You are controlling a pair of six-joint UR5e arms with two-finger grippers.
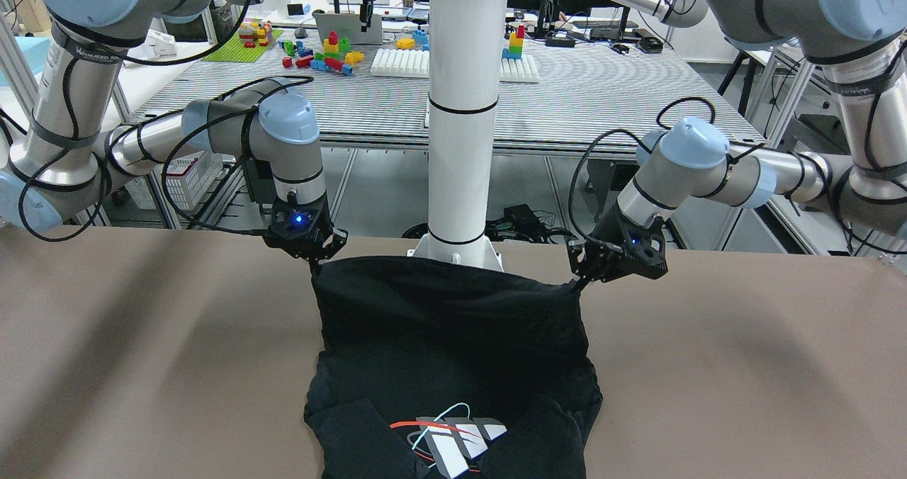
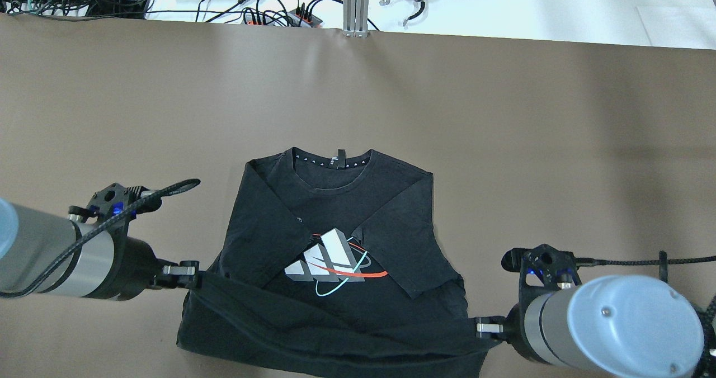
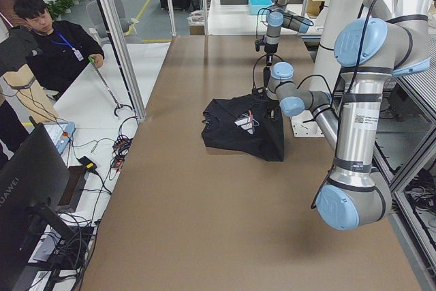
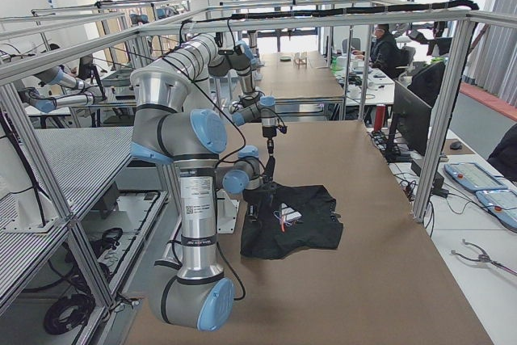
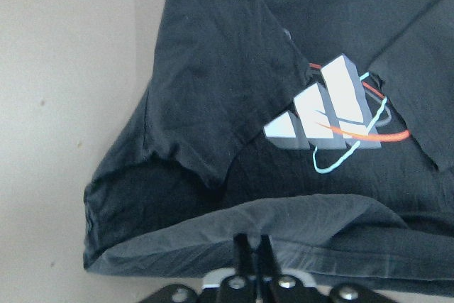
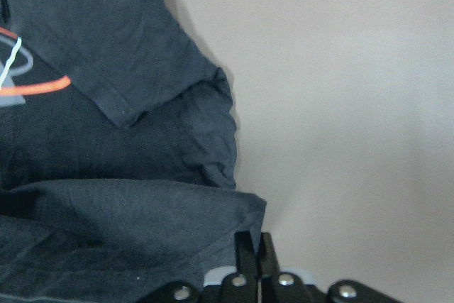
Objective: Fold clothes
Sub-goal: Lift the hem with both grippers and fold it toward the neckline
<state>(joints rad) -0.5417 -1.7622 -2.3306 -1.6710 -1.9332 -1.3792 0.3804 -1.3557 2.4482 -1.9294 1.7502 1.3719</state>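
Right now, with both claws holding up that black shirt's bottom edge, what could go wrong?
Each grip is only a thin pinch on a hem corner, so the left gripper or right gripper could drop the T-shirt. The hem hangs slack between them and may drag and wrinkle. The folded-in sleeves could get pushed askew.

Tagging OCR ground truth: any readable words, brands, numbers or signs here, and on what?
"HUAWEI": on the back of the monitor, exterior left view.
No letters: the print on the black T-shirt is slanted white bars with red and cyan loops.
Too small to read: the neck tag; the arm sticker.
Blurred, unreadable: the arm lettering.
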